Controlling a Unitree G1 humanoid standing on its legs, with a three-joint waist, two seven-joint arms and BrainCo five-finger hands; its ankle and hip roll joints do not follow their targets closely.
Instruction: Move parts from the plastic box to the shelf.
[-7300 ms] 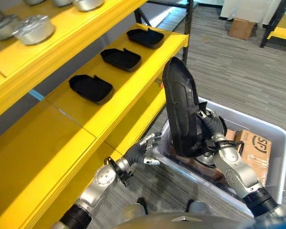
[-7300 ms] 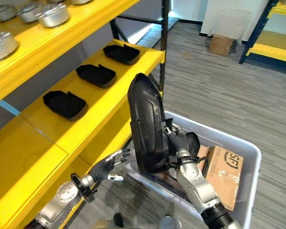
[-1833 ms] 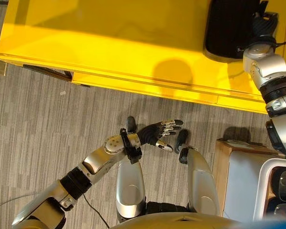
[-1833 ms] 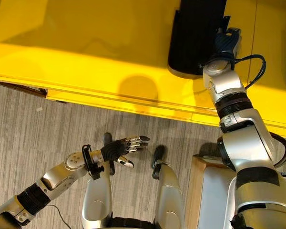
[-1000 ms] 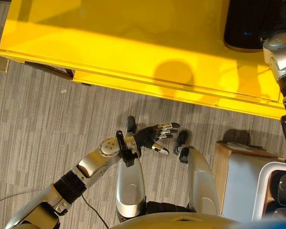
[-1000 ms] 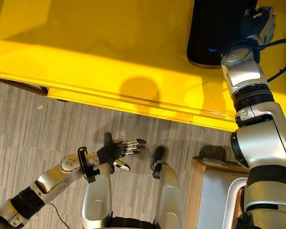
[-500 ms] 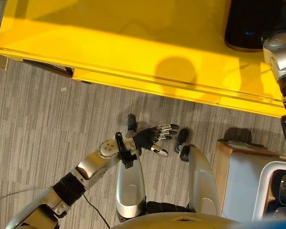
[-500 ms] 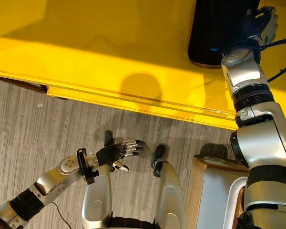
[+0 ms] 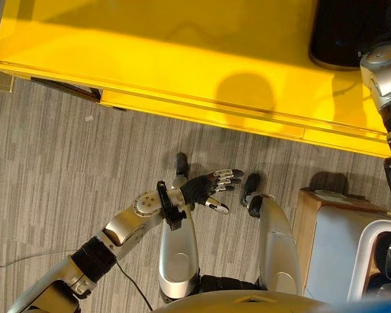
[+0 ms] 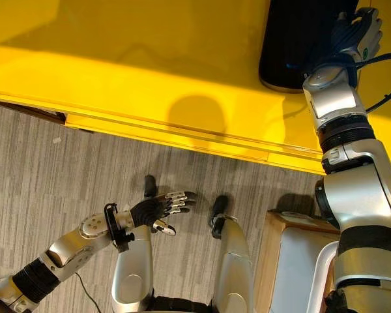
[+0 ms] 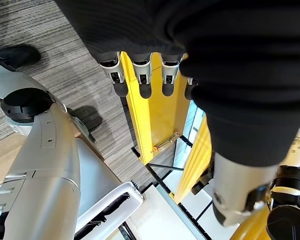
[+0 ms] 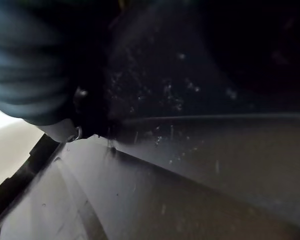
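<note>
Now, from my left eye, one black part (image 9: 344,29) lies on the yellow shelf (image 9: 150,59), its near end a little back from the shelf's front lip, and my right hand (image 9: 382,52) is up against its right side. My left hand (image 9: 205,189) hangs low over the grey carpet (image 9: 52,169), well apart from the shelf, with its fingers straight and nothing in them. A corner of the plastic box (image 9: 368,261) sits at my lower right with a cardboard carton (image 9: 326,222) just beside it.

My right eye gives the same count: one part (image 10: 300,39), one shelf board, one box, one carton. There my right hand (image 10: 352,36) lies on the part's right edge with fingers bent over it, yet whether they actually grip it I cannot tell.

My left wrist camera looks past a row of straight, spread fingers (image 11: 140,75) at the shelf's yellow frame (image 11: 155,115) and the floor below; the hand is plainly empty.

My right wrist camera is pressed against dark, dusty plastic (image 12: 190,165), which I take for the part itself, and my fingers there are hidden.

The risk I judge greatest: pulling my right hand away while a fingertip is caught on the rim could drag the part toward the lip and tip it off. Letting go cleanly before retreating should avoid that.
</note>
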